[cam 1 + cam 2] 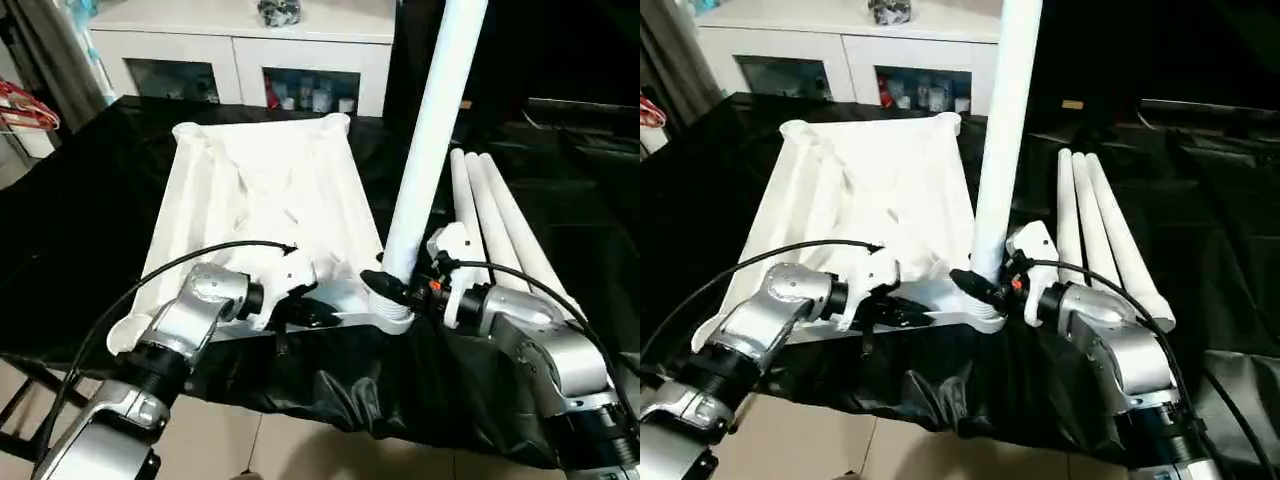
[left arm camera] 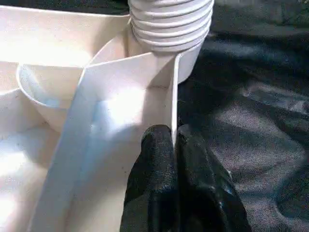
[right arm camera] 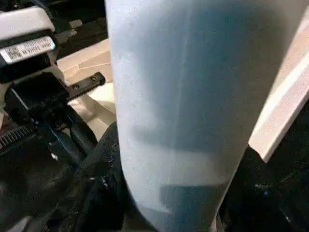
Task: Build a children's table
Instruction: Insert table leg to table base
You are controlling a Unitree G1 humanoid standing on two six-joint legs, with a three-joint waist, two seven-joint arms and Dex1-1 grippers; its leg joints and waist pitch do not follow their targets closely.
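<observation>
Upturned white plastic tabletop [image 1: 265, 195] on black cloth [image 1: 70, 230], left gripper [image 2: 175, 145] pinching its thin rim, left wrist view revealing ribbed thread, right gripper [image 1: 388, 288] clasping upright smooth leg [image 1: 432, 140] in corner socket [image 1: 390, 315], three spare legs [image 1: 495, 225] beside.

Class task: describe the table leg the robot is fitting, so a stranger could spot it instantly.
Find the upturned white tabletop on the black cloth. At its near right corner socket one leg stands upright, gripped by the right gripper. The other three legs lie flat alongside.
</observation>
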